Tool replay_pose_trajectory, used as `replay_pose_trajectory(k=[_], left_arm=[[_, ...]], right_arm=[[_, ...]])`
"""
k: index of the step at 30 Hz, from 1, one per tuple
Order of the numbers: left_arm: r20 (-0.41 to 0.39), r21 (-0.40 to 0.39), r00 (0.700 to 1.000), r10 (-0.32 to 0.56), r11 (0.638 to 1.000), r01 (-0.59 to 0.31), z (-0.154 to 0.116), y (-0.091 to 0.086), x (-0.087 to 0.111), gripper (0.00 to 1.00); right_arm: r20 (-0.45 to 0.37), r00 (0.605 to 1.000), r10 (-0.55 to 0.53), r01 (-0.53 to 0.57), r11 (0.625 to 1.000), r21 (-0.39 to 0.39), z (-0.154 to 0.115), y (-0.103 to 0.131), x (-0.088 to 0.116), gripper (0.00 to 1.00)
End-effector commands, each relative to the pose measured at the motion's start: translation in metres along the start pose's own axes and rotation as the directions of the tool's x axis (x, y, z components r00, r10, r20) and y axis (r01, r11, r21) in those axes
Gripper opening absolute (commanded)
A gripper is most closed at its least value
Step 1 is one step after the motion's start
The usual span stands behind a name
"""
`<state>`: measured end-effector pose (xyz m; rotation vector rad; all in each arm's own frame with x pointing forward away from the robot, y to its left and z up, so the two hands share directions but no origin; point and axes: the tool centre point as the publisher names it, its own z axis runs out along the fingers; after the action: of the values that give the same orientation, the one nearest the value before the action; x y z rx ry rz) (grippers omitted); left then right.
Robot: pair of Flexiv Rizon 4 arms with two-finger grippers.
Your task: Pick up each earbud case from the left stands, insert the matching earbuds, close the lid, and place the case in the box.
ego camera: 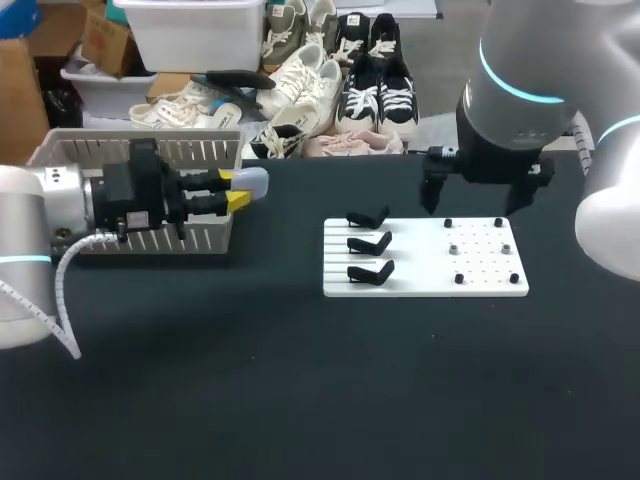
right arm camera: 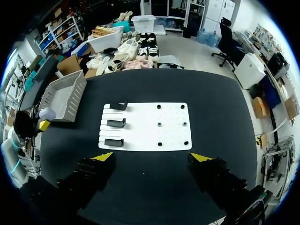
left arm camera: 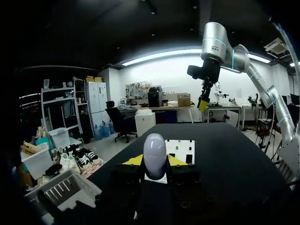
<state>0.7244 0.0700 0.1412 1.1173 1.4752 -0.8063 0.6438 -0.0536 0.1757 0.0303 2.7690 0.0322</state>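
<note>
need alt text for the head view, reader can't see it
The left jaws are shut on a pale earbud case beside a slotted box at the view's left. The right jaws hang open above a white board with three empty black stands.

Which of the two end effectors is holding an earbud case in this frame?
The left end effector, by the basket, is shut on a closed earbud case; the right end effector hangs open and empty above the white board.
</note>
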Motion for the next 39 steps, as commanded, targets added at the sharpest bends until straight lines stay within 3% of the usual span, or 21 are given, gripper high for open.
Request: replay_pose_trajectory(k=[1,10,15,22,25,26,28,34,39], left_arm=[[-0.012,-0.097,0.999,-0.045,0.994,0.043,-0.013,0.011,0.0,0.0],[-0.085,-0.242,0.979,-0.185,0.957,0.16,-0.035,0.061,0.024,0.0],[-0.127,-0.283,0.958,-0.257,0.935,0.214,-0.038,0.07,0.034,0.0],[-0.267,-0.34,0.901,-0.343,0.908,0.245,-0.049,0.078,0.055,0.0],[-0.304,-0.357,0.881,-0.364,0.901,0.249,-0.056,0.076,0.06,0.29],[-0.315,-0.358,0.877,-0.364,0.901,0.246,-0.058,0.075,0.061,0.73],[-0.317,-0.365,0.877,-0.361,0.9,0.239,-0.061,0.073,0.059,1.0],[-0.321,-0.37,0.888,-0.33,0.906,0.204,-0.069,0.065,0.049,1.0],[-0.291,-0.342,0.922,-0.256,0.928,0.15,-0.067,0.057,0.029,1.0]], right_arm=[[0.01,1.0,0.003,-0.003,1.0,0.001,0.0,-0.001,0.003,1.0],[0.01,1.0,0.003,-0.003,1.0,0.001,0.0,-0.001,0.003,1.0],[0.01,1.0,0.003,-0.003,1.0,0.001,0.0,-0.001,0.003,1.0],[0.01,1.0,0.003,-0.003,1.0,0.001,0.0,-0.001,0.003,1.0],[0.01,1.0,0.003,-0.003,1.0,0.001,0.0,-0.001,0.003,1.0],[0.01,1.0,0.003,-0.003,1.0,0.001,0.0,-0.001,0.003,1.0],[0.01,1.0,0.003,-0.003,1.0,0.001,0.0,-0.001,0.003,1.0],[0.01,1.0,0.003,-0.003,1.0,0.001,0.0,-0.001,0.003,1.0],[0.01,1.0,0.003,-0.003,1.0,0.001,0.0,-0.001,0.003,1.0]])
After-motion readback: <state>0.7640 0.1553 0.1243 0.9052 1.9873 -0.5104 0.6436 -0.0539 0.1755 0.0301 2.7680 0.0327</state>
